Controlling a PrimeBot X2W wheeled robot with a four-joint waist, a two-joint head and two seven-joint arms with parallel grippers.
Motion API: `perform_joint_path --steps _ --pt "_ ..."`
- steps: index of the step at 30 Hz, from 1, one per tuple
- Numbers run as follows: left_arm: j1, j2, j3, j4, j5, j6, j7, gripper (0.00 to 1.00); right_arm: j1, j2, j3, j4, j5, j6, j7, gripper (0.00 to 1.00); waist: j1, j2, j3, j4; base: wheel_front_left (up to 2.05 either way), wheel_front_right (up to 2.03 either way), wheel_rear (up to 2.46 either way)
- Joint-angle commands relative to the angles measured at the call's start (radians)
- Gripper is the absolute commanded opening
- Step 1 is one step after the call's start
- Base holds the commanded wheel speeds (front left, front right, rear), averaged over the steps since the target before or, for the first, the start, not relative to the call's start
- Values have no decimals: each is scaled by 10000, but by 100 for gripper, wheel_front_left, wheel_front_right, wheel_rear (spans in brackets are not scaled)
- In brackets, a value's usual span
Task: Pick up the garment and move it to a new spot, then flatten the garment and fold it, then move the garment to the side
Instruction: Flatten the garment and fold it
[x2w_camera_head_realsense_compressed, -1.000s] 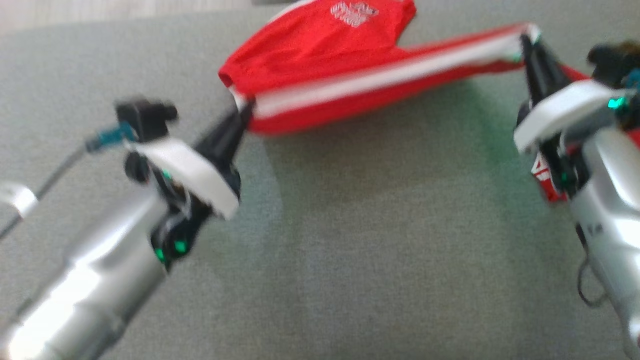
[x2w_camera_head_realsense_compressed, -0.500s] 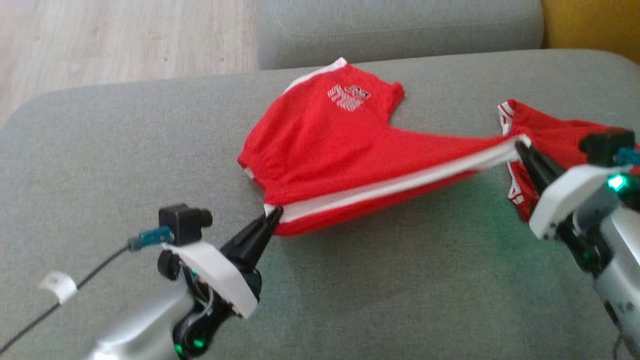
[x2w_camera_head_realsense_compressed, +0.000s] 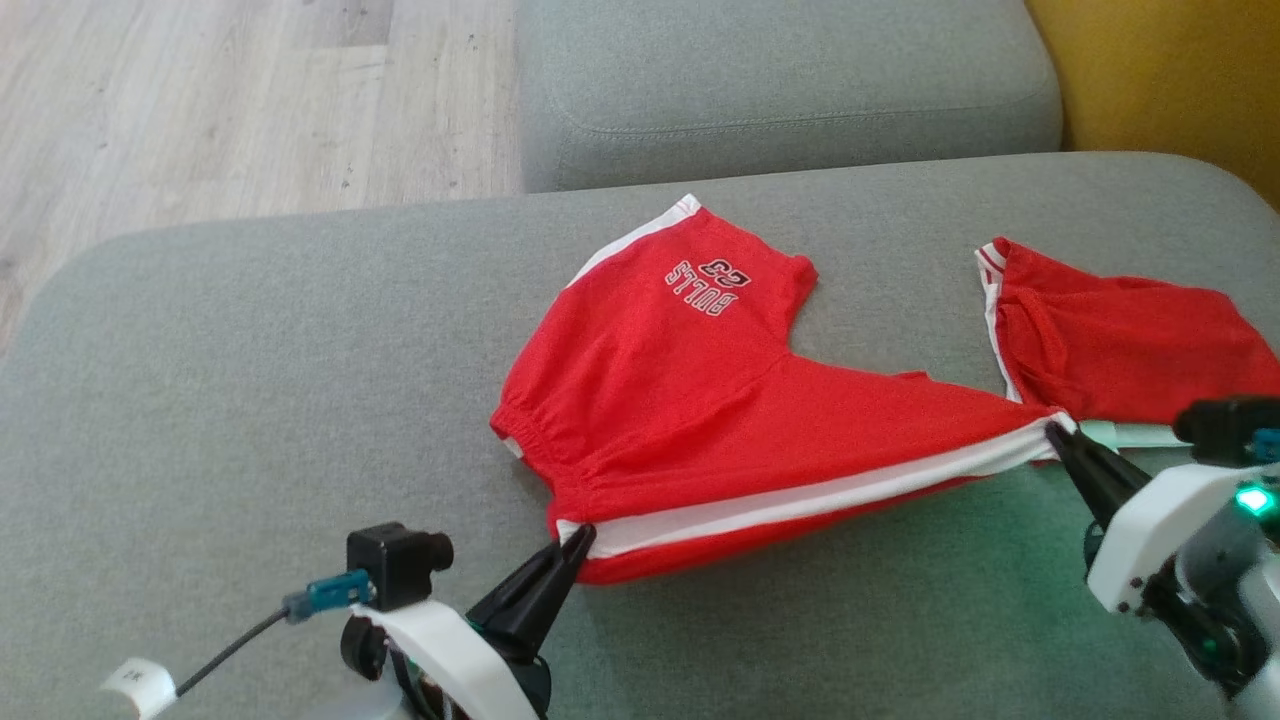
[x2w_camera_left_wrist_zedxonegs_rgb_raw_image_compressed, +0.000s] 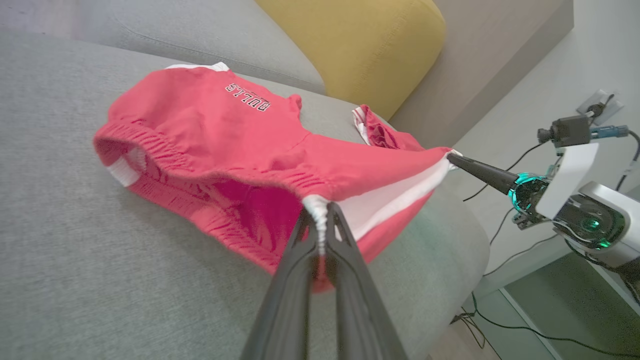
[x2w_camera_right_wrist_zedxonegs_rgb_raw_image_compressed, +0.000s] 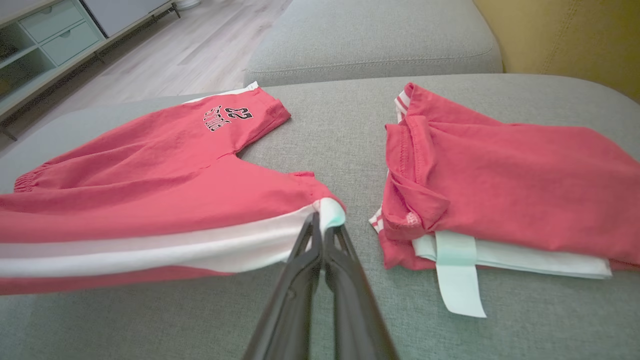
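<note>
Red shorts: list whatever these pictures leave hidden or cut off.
- Right wrist view: the shorts run off the left edge, so their near waistband corner is unseen.
- Left wrist view: the pinched waistband bit is buried inside the shut left gripper.
- Head view: the folded red garment is cut by the right edge and sits partly behind the right gripper.

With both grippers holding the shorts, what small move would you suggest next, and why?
Probably lower the left gripper and right gripper together, stripe kept taut: they hold the shorts' near edge raised while the far leg lies on the sofa.
</note>
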Motion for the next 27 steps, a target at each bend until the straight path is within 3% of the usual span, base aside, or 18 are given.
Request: perform_joint_path --steps 1,7,15,21,27 --pt "-398 352 390 -336 96 109 -178 0 -95 -272 -161 -481 -116 -7 53 0 2 -1 42 47 0 0 0" --pt "-651 392 744 -612 53 391 -316 0 -153 -97 -868 -1275 -804 -7 387 0 2 -1 520 295 0 0 0" --pt "-1647 231 1271 -464 -42 253 -200 0 -1779 76 -1179 -1593 -1557 -7 800 0 2 -1 1788 862 0 0 0" --pt "-2650 -63 1427 82 123 -129 8 0 -3698 96 -897 -971 -1975 -7 1029 0 2 -1 2727 1517 0 0 0" --pt "-3596 -606 1501 948 220 -429 213 0 -5585 -5 5 178 -2220 -7 1238 0 2 -1 3466 2179 0 0 0"
